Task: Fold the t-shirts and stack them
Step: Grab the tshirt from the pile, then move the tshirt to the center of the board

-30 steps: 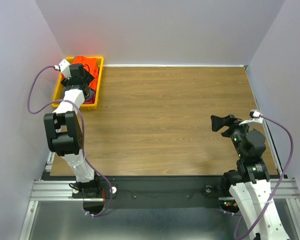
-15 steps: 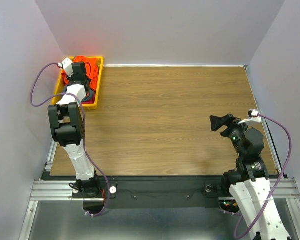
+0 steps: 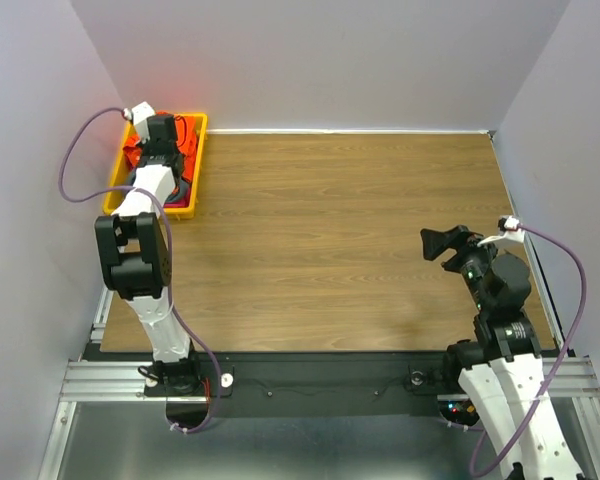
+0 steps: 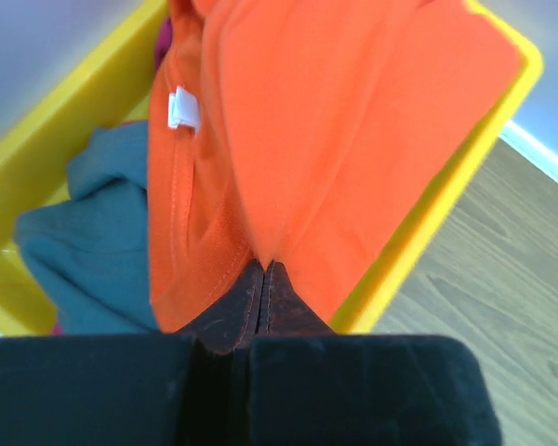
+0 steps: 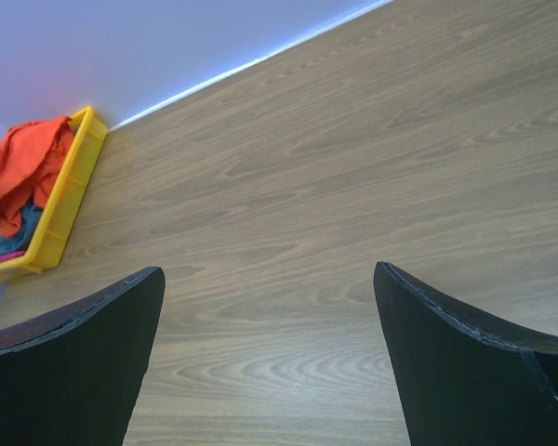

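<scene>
Your left gripper (image 4: 265, 269) is pinched tight on a fold of the orange shirt (image 4: 353, 121). That shirt lies bunched on top in the yellow bin (image 4: 418, 232) at the table's (image 3: 340, 230) far left corner, so gripping the top layer should bring it out alone. The grey-blue shirt (image 4: 88, 232) sits lower, beside it. Your right gripper (image 5: 270, 307) hangs spread wide over bare wood near the right edge, holding nothing, likely waiting to help spread. No folding done yet.
</scene>
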### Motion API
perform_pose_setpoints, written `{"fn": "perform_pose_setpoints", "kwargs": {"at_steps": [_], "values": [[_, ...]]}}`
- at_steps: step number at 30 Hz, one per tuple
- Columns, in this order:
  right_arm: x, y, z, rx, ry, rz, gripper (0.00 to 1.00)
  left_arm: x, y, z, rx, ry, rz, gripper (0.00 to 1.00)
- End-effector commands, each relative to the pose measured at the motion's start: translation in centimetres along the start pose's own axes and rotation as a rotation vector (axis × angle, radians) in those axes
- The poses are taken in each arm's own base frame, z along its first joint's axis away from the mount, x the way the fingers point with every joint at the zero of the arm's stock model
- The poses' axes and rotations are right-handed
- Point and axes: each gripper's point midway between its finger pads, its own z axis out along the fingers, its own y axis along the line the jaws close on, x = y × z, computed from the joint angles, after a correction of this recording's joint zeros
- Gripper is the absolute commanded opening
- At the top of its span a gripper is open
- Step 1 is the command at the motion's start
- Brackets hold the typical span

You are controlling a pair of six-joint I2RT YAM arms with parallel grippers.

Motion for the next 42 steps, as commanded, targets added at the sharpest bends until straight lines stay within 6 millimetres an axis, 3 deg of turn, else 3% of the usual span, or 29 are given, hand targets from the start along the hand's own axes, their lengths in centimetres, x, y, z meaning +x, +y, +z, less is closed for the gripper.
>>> {"fn": "perform_pose_setpoints", "kwargs": {"at_steps": [1, 2, 3, 4, 5, 6, 8, 9, 10, 11, 12, 13, 14, 17, 18, 22, 25, 29, 31, 32, 33, 34, 35, 36, 37, 38, 39, 41, 42], "values": [[-3.3, 1.7, -0.3, -0.032, -0.070, -0.035, 1.00, -11.5, -6.3, -10.2, 0.144, -0.255, 0.058, 0.00], [-3.8, 1.9, -0.3, -0.034, -0.074, -0.043, 1.00, -12.6, -7.2, -12.2, 0.172, -0.284, 0.083, 0.00], [-4.3, 1.6, -0.2, -0.011, -0.091, -0.060, 1.00, -13.2, -10.1, -15.1, 0.241, -0.309, 0.097, 0.00], [-4.7, 1.6, -0.2, -0.004, -0.098, -0.072, 1.00, -13.4, -11.2, -16.7, 0.271, -0.313, 0.110, 0.00], [-5.5, 1.6, -0.2, 0.012, -0.118, -0.080, 1.00, -13.9, -14.1, -20.4, 0.359, -0.338, 0.112, 0.00], [-6.1, 1.4, -0.2, 0.028, -0.132, -0.090, 1.00, -13.9, -15.5, -22.2, 0.409, -0.341, 0.120, 0.00], [-7.2, 1.1, -0.2, 0.063, -0.158, -0.119, 1.00, -13.0, -18.0, -25.7, 0.489, -0.321, 0.151, 0.00], [-8.0, 1.2, -0.2, 0.070, -0.172, -0.136, 1.00, -12.7, -20.6, -29.5, 0.583, -0.330, 0.161, 0.00], [-8.5, 1.2, -0.2, 0.078, -0.182, -0.144, 1.00, -11.9, -21.8, -31.5, 0.631, -0.316, 0.186, 0.00], [-9.2, 1.3, -0.3, 0.084, -0.193, -0.161, 1.00, -11.2, -23.9, -35.2, 0.726, -0.318, 0.212, 0.00], [-9.4, 1.4, -0.3, 0.085, -0.199, -0.161, 1.00, -12.0, -23.9, -35.7, 0.732, -0.335, 0.204, 0.00], [-9.7, 1.4, -0.4, 0.090, -0.205, -0.172, 1.00, -10.7, -25.4, -38.7, 0.814, -0.321, 0.228, 0.00], [-9.9, 1.5, -0.5, 0.089, -0.211, -0.174, 1.00, -10.7, -26.0, -40.4, 0.857, -0.323, 0.227, 0.00], [-10.4, 1.5, -0.6, 0.095, -0.222, -0.188, 1.00, -11.6, -27.2, -45.5, 0.995, -0.340, 0.213, 0.00], [-10.6, 1.5, -0.7, 0.099, -0.225, -0.192, 1.00, -12.3, -27.3, -48.0, 1.059, -0.354, 0.193, 0.00], [-11.0, 1.3, -1.1, 0.113, -0.236, -0.207, 1.00, -13.6, -28.0, -53.0, 1.249, -0.392, 0.168, 0.00], [-11.4, 1.0, -1.3, 0.135, -0.253, -0.208, 1.00, -14.5, -28.3, -54.4, 1.304, -0.410, 0.141, 0.00], [-11.9, 1.1, -1.7, 0.137, -0.268, -0.215, 1.00, -13.7, -29.2, -56.6, 1.439, -0.393, 0.138, 0.00], [-11.9, 1.2, -1.9, 0.134, -0.270, -0.220, 1.00, -12.6, -29.1, -56.5, 1.458, -0.369, 0.155, 0.00], [-12.0, 1.3, -2.0, 0.131, -0.270, -0.221, 1.00, -13.2, -27.9, -56.8, 1.450, -0.378, 0.143, 0.00], [-12.0, 1.4, -2.1, 0.126, -0.271, -0.225, 1.00, -13.0, -27.4, -55.7, 1.400, -0.373, 0.139, 0.00], [-11.9, 1.4, -2.2, 0.124, -0.266, -0.232, 1.00, -10.6, -27.3, -52.5, 1.295, -0.327, 0.157, 0.00], [-11.6, 1.7, -2.1, 0.104, -0.254, -0.237, 1.00, -9.8, -26.6, -51.0, 1.248, -0.310, 0.148, 0.00], [-11.5, 1.8, -2.1, 0.097, -0.248, -0.242, 1.00, -7.0, -24.9, -48.4, 1.186, -0.248, 0.164, 0.00], [-11.0, 1.8, -1.9, 0.087, -0.232, -0.246, 1.00, -6.1, -24.0, -46.8, 1.148, -0.193, 0.083, 0.00], [-10.7, 1.9, -1.8, 0.075, -0.221, -0.246, 1.00, -5.4, -22.5, -43.9, 1.083, -0.153, 0.038, 0.00], [-10.1, 2.2, -1.5, 0.052, -0.197, -0.247, 1.00, -1.4, -20.1, -41.0, 1.019, -0.071, 0.046, 0.00], [-8.7, 2.4, -0.5, 0.026, -0.136, -0.241, 1.00, 1.6, -17.2, -37.3, 0.911, 0.025, -0.060, 0.00], [-7.8, 3.0, -0.2, -0.015, -0.095, -0.243, 1.00, 5.3, -13.7, -34.0, 0.815, 0.078, -0.054, 0.00]]}}
